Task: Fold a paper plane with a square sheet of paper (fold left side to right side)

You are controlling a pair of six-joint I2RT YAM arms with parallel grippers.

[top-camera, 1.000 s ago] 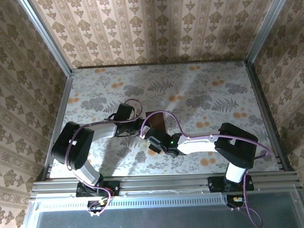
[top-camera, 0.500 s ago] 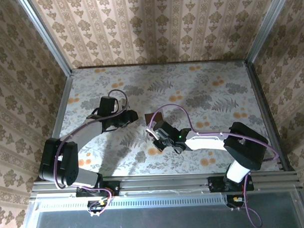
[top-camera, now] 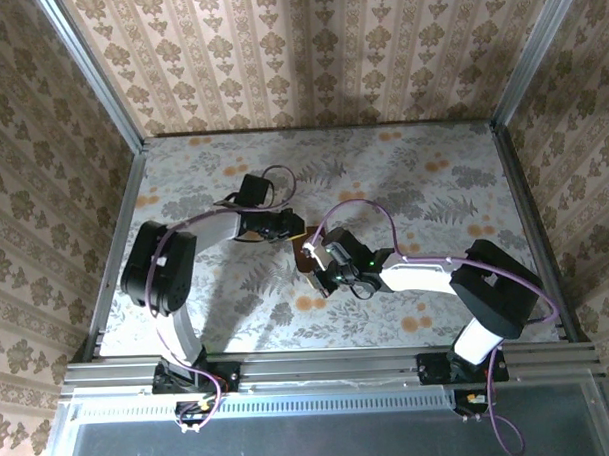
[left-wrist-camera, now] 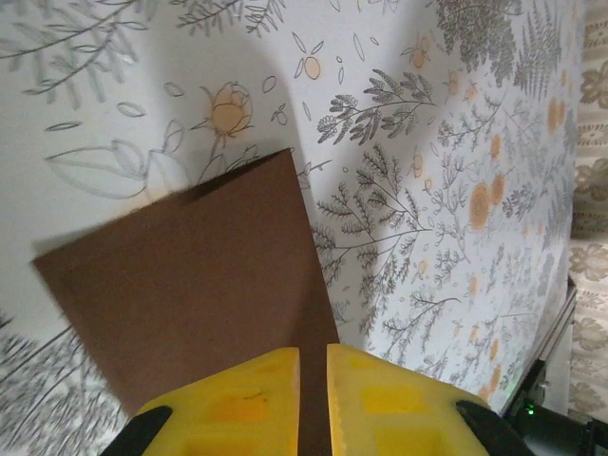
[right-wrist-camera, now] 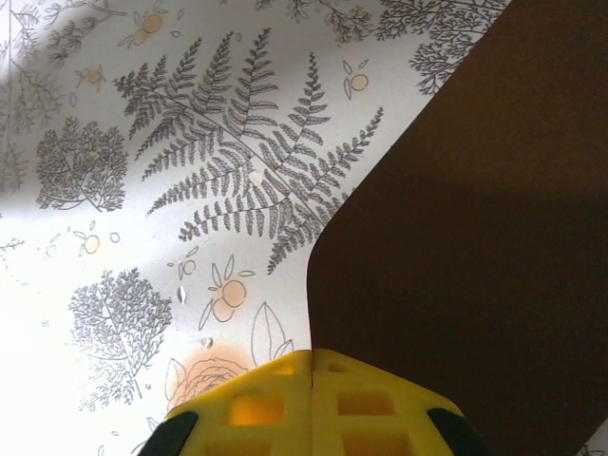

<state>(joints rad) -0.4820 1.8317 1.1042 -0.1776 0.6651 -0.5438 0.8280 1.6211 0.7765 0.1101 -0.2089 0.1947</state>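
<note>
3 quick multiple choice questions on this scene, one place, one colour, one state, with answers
1. Where is the square sheet of paper?
A. at the far right corner
B. near the middle of the table, between the left gripper and the right gripper
C. hanging off the near edge

2. What colour is it?
A. white
B. bright blue
C. dark reddish-brown

3. How do the right gripper's fingers stand?
A. closed together at the sheet's edge
B. spread wide
C. around a cup

1 B, the top view shows it there. 2 C, both wrist views show that. 3 A, no gap shows between them.
</note>
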